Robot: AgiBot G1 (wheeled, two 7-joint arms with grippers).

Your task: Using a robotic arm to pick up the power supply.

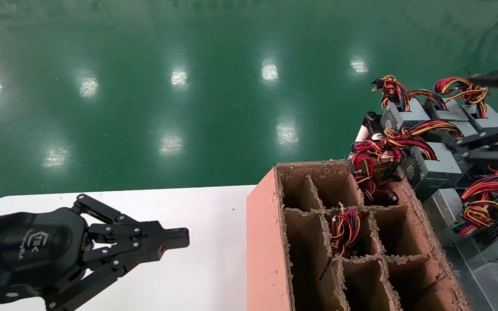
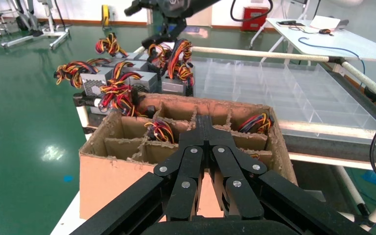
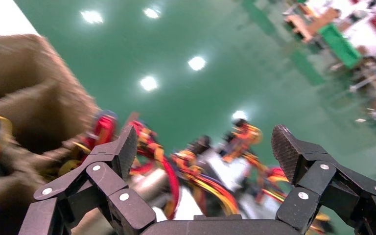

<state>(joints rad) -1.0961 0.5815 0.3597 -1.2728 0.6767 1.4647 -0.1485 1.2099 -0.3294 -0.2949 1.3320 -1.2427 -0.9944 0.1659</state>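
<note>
Several grey power supplies with red, yellow and black wire bundles stand in a group at the right, past the cardboard box. The nearest power supply (image 1: 432,166) is just behind the box's far right corner, and the group (image 2: 127,81) shows beyond the box in the left wrist view. My right gripper (image 1: 456,147) (image 3: 204,144) hovers over this group, open, with blurred wires (image 3: 200,171) under its jaws and nothing between them. At the lower left, over the white table, my left gripper (image 1: 175,239) (image 2: 203,120) is parked and shut on nothing.
A brown cardboard box (image 1: 266,242) with divider cells stands on the white table (image 1: 205,216). A wire bundle (image 1: 345,229) sits in a middle cell. Clear plastic trays (image 2: 274,83) lie right of the box. The green floor lies beyond.
</note>
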